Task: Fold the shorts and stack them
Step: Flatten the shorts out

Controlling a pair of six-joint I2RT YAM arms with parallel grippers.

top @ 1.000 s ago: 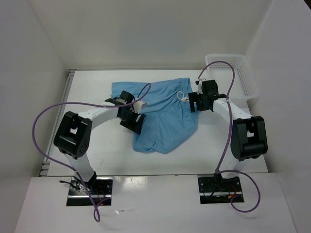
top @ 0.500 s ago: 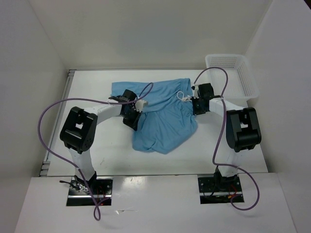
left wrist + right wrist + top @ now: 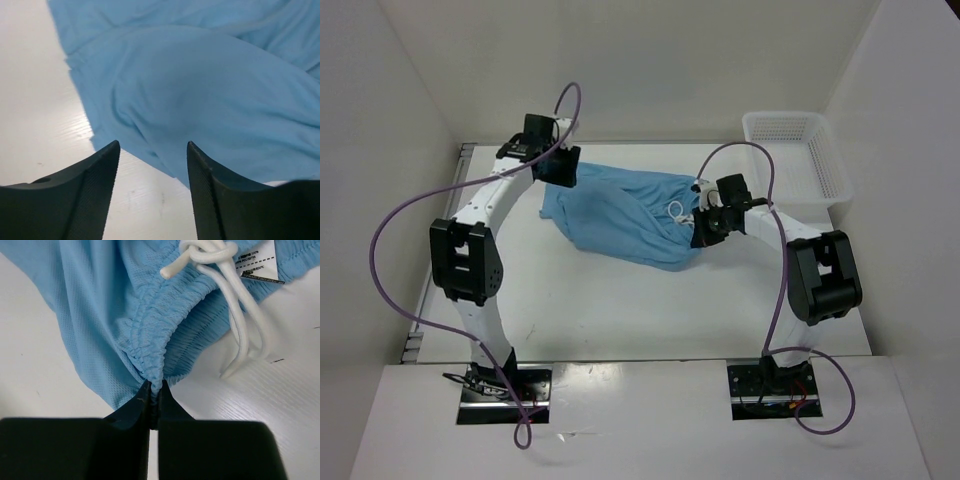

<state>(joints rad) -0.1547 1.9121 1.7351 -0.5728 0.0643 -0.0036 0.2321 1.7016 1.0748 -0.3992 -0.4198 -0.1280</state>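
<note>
The light blue shorts lie bunched lengthwise across the middle of the table, white drawstring near their right end. My right gripper is shut on the gathered waistband at that right end; the pinch shows plainly in the right wrist view, with the drawstring and a label beside it. My left gripper hangs at the shorts' far left corner, open, with nothing between its fingers; below it the blue cloth and bare table show.
A white mesh basket stands at the back right corner of the table. White walls close in the left, back and right sides. Purple cables loop over both arms.
My left arm has dragged the shorts toward the back, stretching them into a long band. My left gripper went from mid-table to the far left corner and opened. My right gripper closed on the waistband.
</note>
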